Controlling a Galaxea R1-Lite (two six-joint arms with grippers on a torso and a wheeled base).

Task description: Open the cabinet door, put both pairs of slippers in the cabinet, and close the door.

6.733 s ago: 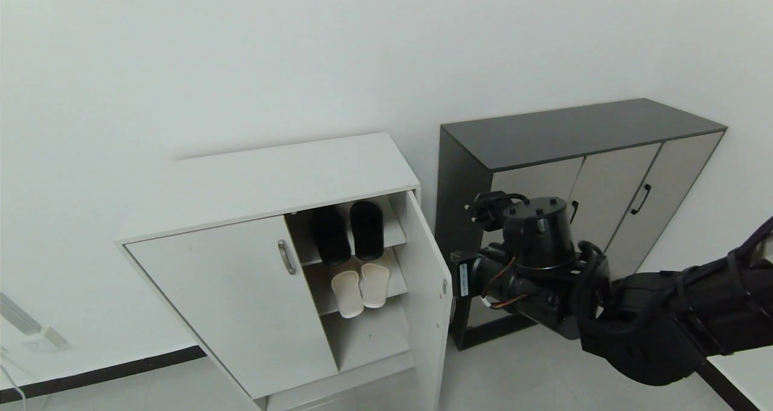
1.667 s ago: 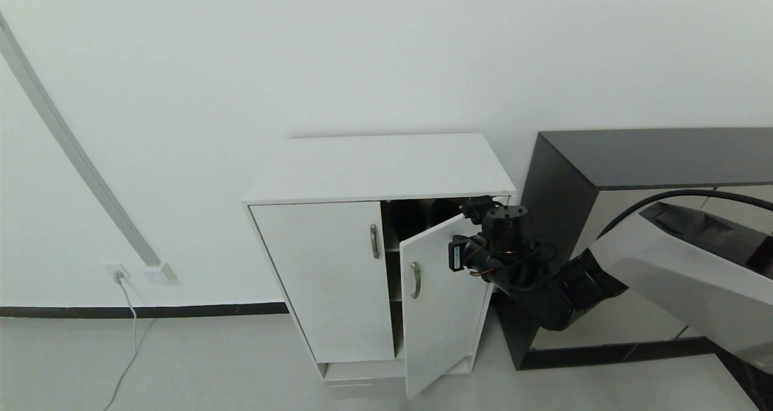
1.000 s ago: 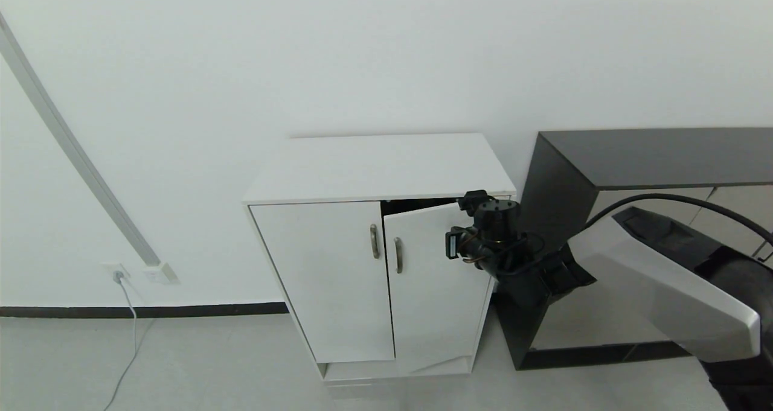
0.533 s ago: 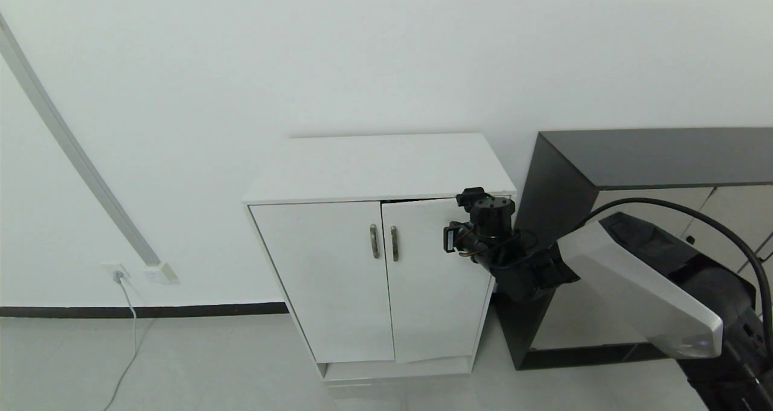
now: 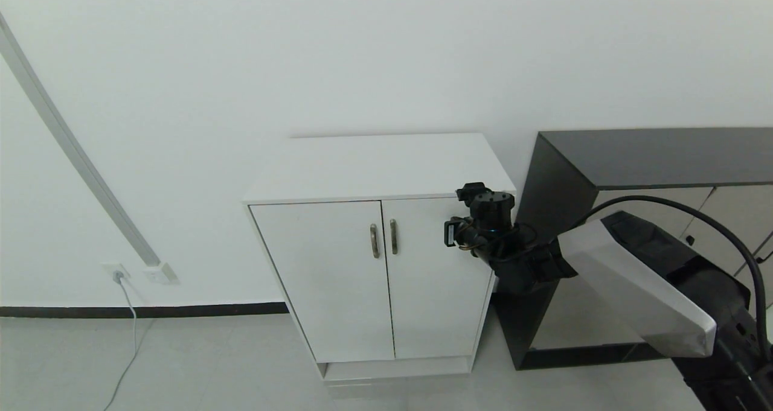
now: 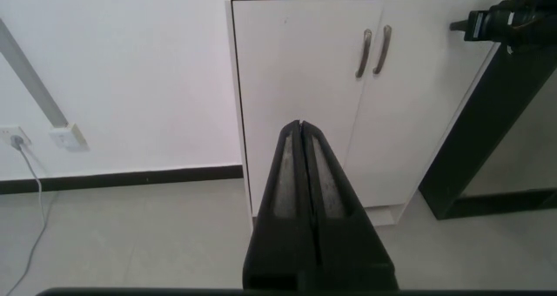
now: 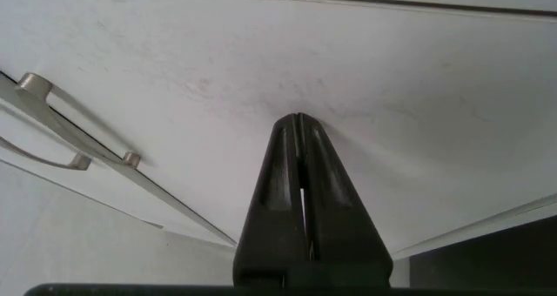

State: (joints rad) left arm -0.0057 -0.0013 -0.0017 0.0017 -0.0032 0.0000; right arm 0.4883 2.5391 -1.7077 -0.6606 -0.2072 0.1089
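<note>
The right gripper [image 7: 298, 122], its fingers pressed together as a blunt pusher, bears tip-first on the flat white right-hand door [image 5: 432, 278] of the white two-door cabinet [image 5: 374, 166]. The door lies directly ahead, touching, and looks flush shut. The left gripper [image 6: 300, 126], likewise closed on nothing, hangs well back, facing the cabinet.

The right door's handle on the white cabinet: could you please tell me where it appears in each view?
Head view: the right door's handle, just right of the seam between the shut doors.
Left wrist view: beyond the shut left gripper, the handle nearer the dark cabinet.
Right wrist view: the handle on the panel that the right gripper meets.
Shared landmark: the left door's handle, its twin across the seam.
</note>
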